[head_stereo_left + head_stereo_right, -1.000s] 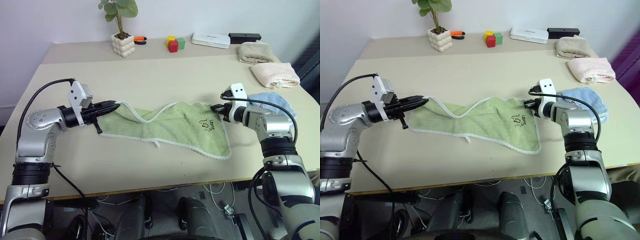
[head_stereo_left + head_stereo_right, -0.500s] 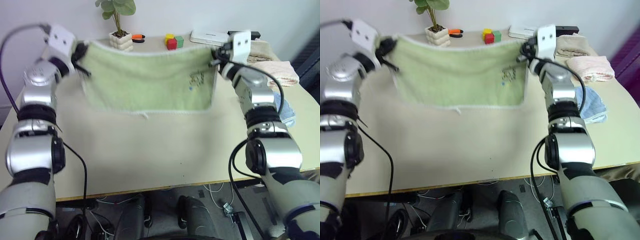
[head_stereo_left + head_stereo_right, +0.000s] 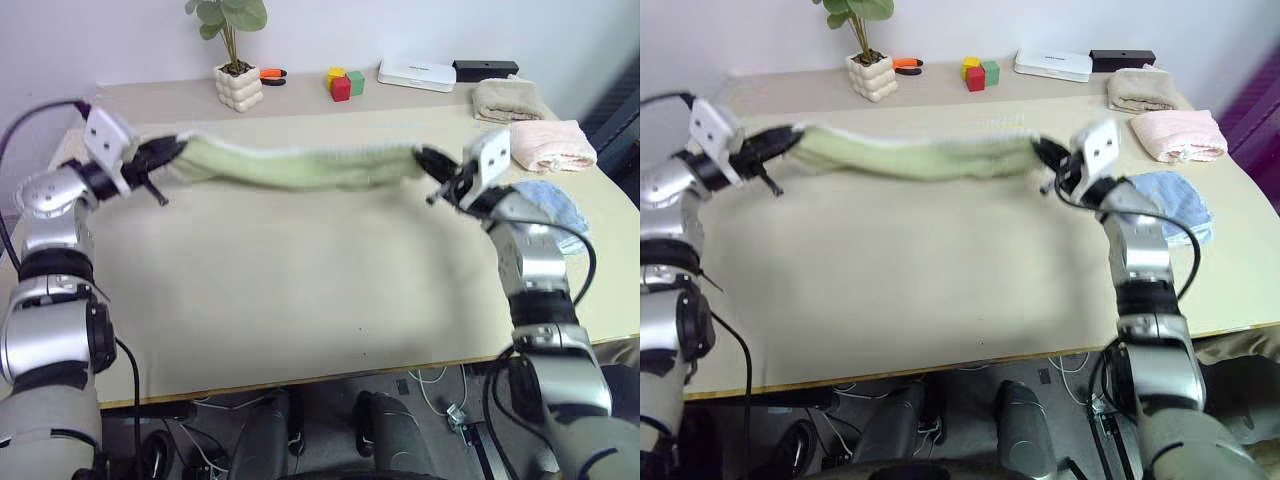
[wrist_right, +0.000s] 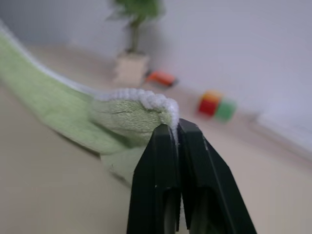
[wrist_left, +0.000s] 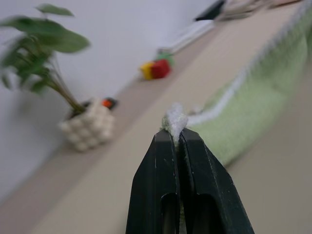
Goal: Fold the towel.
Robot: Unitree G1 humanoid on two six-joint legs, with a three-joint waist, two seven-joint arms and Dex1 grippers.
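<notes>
While stretched between them, towel point(image 3: 300, 167) corners in fully closed left fingers point(image 5: 158, 161) and right fingers point(image 4: 161, 156).

The towel point(image 3: 300, 165) is nubbly matt terry cloth with a whitish stitched edge; the table point(image 3: 300, 290) beneath looks smooth and matt.

A second ago the green towel point(image 3: 300, 165) lay loosely spread on the near half of the worktop point(image 3: 300, 290), a corner pinched in each end effector; half a second ago it hung as a flat upright sheet, lifted high toward the far side. Now it is a narrow, slightly sagging band stretched across the middle of the worktop, its printed dark mark no longer visible. The left end effector point(image 3: 172, 152) and right end effector point(image 3: 428, 160) have come back down from that high point and sit farther from the robot and wider apart than at the start.
</notes>
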